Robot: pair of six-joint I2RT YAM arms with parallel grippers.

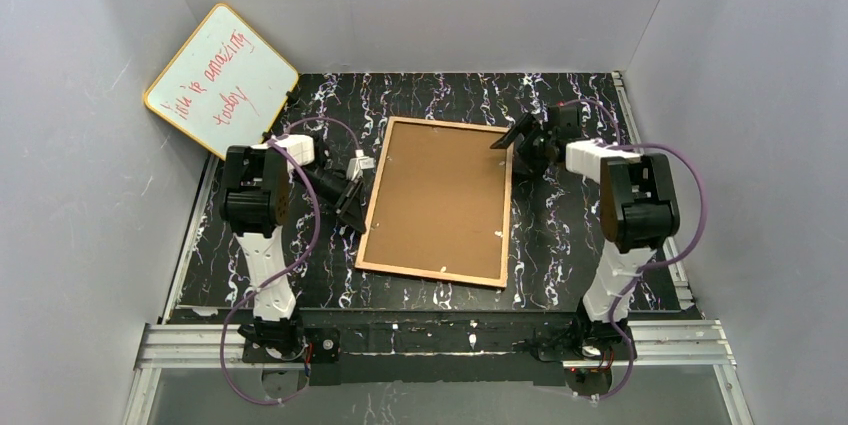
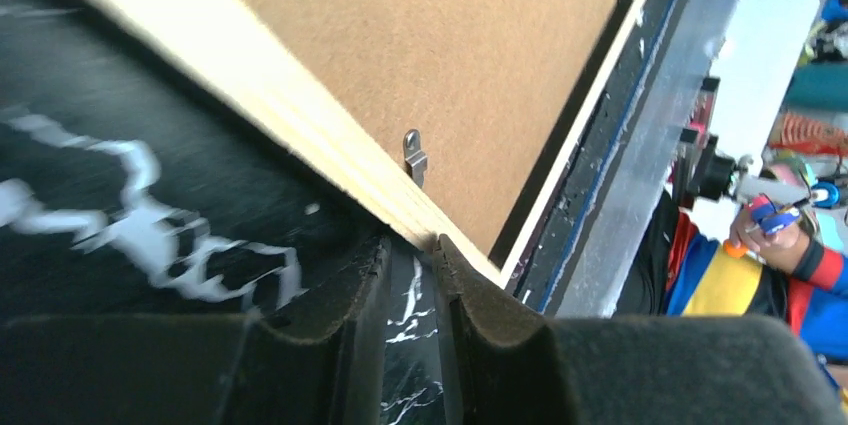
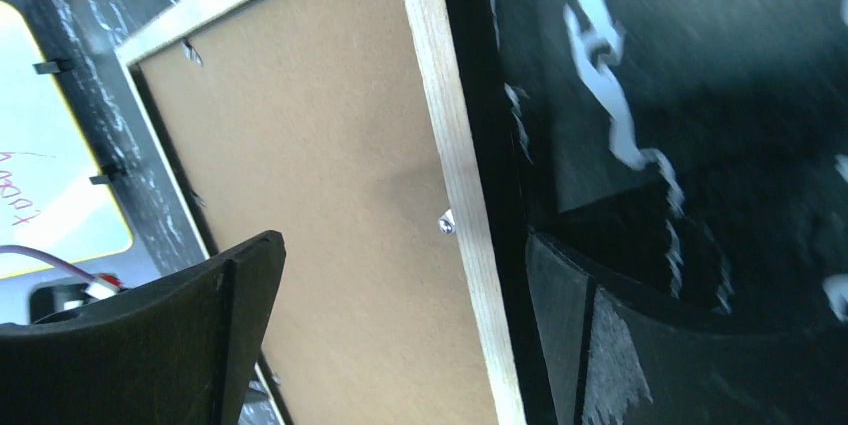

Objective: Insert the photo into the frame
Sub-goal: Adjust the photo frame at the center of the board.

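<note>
Top view: frame (image 1: pixel 438 201) lies face-down mid-bench, wood back and brown backing (image 1: pixel 440 195) up; no photo is visible. Left fingers (image 1: pixel 352 207) sit nearly shut at the frame's 9 o'clock edge, holding nothing I can make out. Right fingers (image 1: pixel 520 135), spread wide, hover at its 2 o'clock corner. Judged: the frame is stiff and light but holds fragile glass; grip the wooden rim. A small metal tab (image 2: pixel 414 156) pins the backing.

The frame (image 1: pixel 437 273) shows light wood edges around a brown backing panel (image 1: pixel 440 195); the desk (image 1: pixel 560 245) is black with white marbling.
</note>
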